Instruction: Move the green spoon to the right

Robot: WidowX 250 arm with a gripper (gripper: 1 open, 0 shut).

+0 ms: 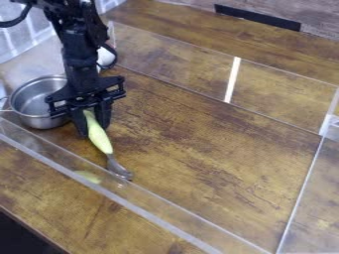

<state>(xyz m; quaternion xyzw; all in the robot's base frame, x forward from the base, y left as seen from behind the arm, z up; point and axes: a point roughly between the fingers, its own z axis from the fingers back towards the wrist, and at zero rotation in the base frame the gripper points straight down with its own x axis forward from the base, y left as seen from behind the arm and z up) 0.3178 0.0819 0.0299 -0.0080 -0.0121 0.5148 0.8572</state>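
Note:
The green spoon (99, 139) has a thick yellow-green handle and a small silver bowl that rests on the wooden table near the front left. My gripper (90, 117) points straight down over the handle's upper end. Its black fingers (106, 107) are closed against both sides of the handle, so the gripper is shut on the spoon. The spoon slants from the fingers down toward the front right. The top of the handle is hidden between the fingers.
A steel pot (35, 101) stands just left of the gripper, close to the arm. A low clear plastic wall (159, 213) runs along the front, and another (307, 189) along the right. Bare wooden table (212, 139) stretches to the right.

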